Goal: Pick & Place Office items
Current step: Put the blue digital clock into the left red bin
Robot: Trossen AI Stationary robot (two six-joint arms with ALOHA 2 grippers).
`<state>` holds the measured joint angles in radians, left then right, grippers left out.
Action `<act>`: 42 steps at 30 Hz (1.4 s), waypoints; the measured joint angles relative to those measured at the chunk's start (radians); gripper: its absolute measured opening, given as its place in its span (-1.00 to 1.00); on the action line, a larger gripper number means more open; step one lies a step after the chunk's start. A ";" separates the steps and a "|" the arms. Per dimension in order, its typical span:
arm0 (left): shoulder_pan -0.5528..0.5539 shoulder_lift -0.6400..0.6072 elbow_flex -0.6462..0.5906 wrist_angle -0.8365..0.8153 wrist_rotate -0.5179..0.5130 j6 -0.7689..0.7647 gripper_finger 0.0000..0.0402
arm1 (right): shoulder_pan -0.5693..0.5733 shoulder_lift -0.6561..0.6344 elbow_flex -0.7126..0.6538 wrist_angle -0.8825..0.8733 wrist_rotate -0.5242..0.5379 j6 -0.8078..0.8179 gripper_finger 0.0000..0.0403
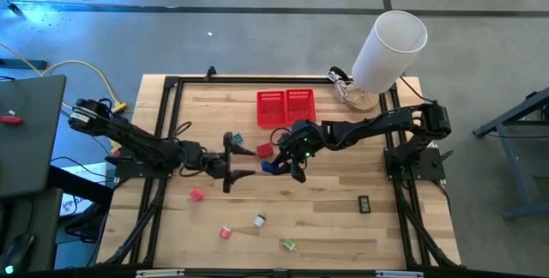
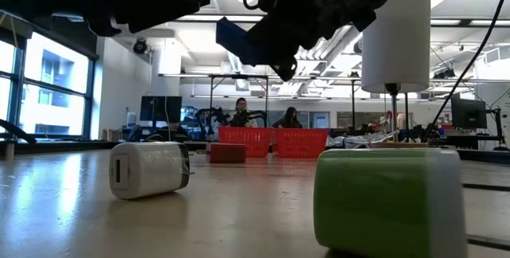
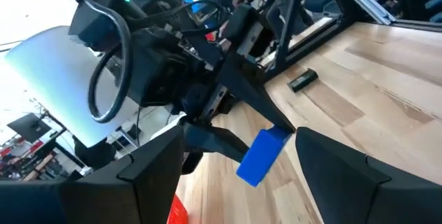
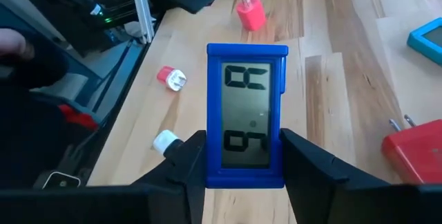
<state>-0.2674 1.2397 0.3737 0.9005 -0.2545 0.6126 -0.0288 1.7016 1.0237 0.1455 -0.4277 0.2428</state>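
Right gripper (image 4: 242,165) jaws clamp a blue digital clock (image 4: 246,113) above counter (image 1: 343,218) centre; left gripper (image 1: 242,160) jaws gape empty at its nine o'clock. Probably a carry or handover; next, the red baskets (image 1: 286,107) at twelve o'clock.

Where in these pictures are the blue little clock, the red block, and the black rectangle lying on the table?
blue clock (image 4: 246,115): right wrist view, middle of its grey display.
red block (image 1: 265,150): high view, its top face.
black rectangle (image 1: 364,202): high view, its centre.
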 joint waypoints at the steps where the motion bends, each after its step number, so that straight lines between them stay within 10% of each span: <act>1: 0.000 0.009 0.000 -0.003 0.003 0.001 0.33 | 0.000 0.000 0.000 0.000 -0.003 0.000 -0.30; 20: -0.003 0.312 0.141 0.095 0.015 0.095 0.30 | 0.000 -0.001 0.000 -0.025 -0.020 0.023 -0.29; 42: -0.015 0.311 0.140 0.083 -0.005 0.092 -0.69 | -0.001 -0.001 0.000 -0.043 -0.071 0.024 -0.26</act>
<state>-0.2826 1.5509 0.5140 0.9834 -0.2593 0.7043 -0.0295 1.7008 1.0237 0.1029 -0.4982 0.2669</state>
